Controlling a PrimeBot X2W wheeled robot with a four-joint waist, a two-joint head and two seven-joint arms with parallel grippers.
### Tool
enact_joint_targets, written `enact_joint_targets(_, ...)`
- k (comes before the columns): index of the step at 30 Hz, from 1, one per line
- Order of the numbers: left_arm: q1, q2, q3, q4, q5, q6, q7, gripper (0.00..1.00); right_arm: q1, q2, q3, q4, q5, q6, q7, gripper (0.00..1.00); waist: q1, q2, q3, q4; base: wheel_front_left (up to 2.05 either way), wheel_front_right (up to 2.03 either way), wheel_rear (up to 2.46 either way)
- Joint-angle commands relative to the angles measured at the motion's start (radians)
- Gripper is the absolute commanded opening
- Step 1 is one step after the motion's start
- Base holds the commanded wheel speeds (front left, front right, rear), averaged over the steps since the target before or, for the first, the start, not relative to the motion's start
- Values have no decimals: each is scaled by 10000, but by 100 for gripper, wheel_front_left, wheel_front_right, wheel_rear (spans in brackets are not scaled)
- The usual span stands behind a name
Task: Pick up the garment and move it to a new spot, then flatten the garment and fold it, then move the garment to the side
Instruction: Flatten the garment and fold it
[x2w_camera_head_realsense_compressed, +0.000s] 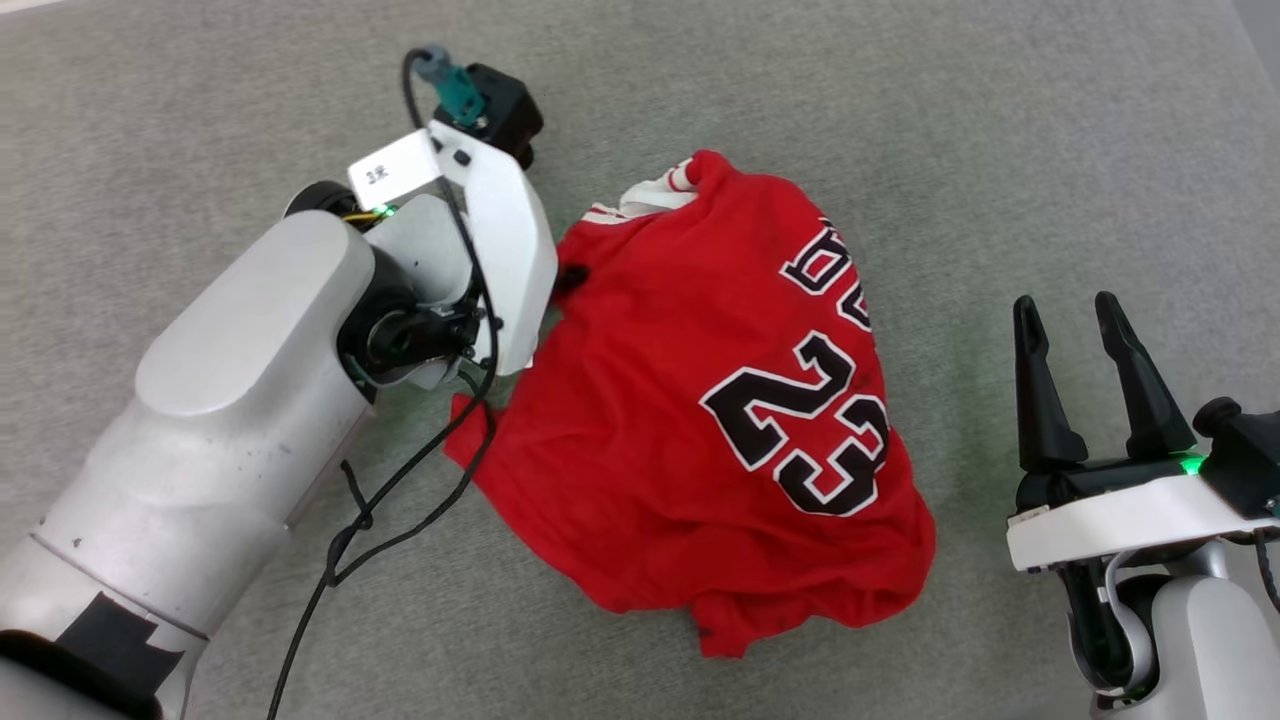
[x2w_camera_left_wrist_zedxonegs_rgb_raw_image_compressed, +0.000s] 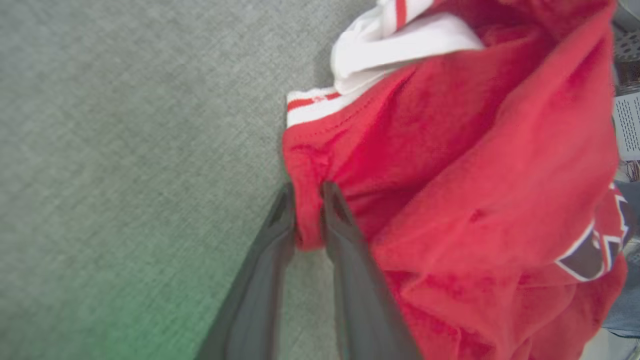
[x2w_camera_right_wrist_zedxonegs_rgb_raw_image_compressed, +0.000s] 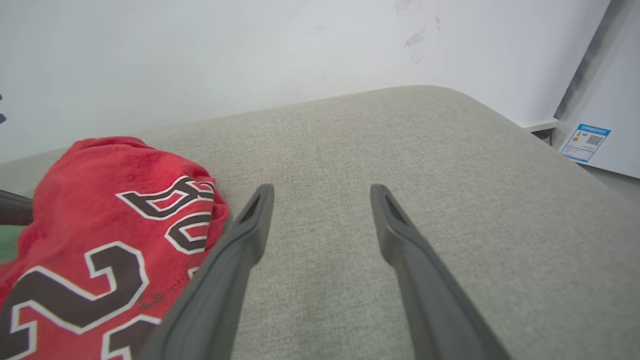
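You have a grey woven-fabric surface with a rounded corner at its far end. Directly on it lies the red garment, crumpled in one heap, black number 23 facing up, white red-striped trim bunched at its far edge.

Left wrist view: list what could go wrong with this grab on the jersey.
The left gripper pinches only a thin edge fold of the jersey; it may slip out on lifting.
The jersey lies bunched, so a one-point lift may leave it twisted; the right gripper stands open, apart from it.
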Motion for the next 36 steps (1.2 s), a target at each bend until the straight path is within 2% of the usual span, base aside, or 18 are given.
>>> enact_joint_targets(1,277,64,-77,111,-60,8,-232,0,-165,43,-36,-11,-79,-3,12,100,-1,0,-92,156,0,0,0)
enact_joint_targets(5,332,201,235,82,-282,8,-1369,0,-63,37,-119,-69,-205,-3,132,100,-1,0,-445,513,0,0,0)
enact_joint_targets(6,472,375,366,8,-395,8,-1941,0,25,2,-167,-121,-258,-3,201,100,-1,0,-677,733,0,0,0)
enact_joint_targets(14,1594,1485,1251,-586,-457,109,-4357,0,477,-153,-341,-333,-345,-3,591,100,-1,0,-1827,1720,0,0,0)
enact_joint_targets(18,2350,2224,1864,-1572,-338,579,-5569,0,716,-190,-448,-447,-370,-3,758,100,-1,0,-2264,2205,0,0,0)
enact_joint_targets(22,3103,2866,2595,-2908,40,1439,-6943,0,910,-199,-446,-550,-384,-3,895,100,-1,0,-2529,2572,0,0,0)
enact_joint_targets(25,3549,3145,2913,-3969,470,2053,-7794,0,980,-193,-421,-621,-404,-3,1001,100,-1,0,-2654,2729,0,0,0)
enact_joint_targets(28,3957,3089,2781,-4941,820,2433,-8116,0,1047,-206,-389,-675,-397,-3,1088,100,-1,0,-2723,2810,0,0,0)
enact_joint_targets(31,4191,2780,2199,-5597,1142,2553,-7951,0,1038,-236,-360,-731,-390,-3,1145,100,-1,0,-2734,2822,0,0,0)
enact_joint_targets(36,4268,1397,791,-5727,1350,2275,-7570,0,972,-251,-346,-764,-332,-3,1207,100,-1,0,-2681,2723,0,0,0)
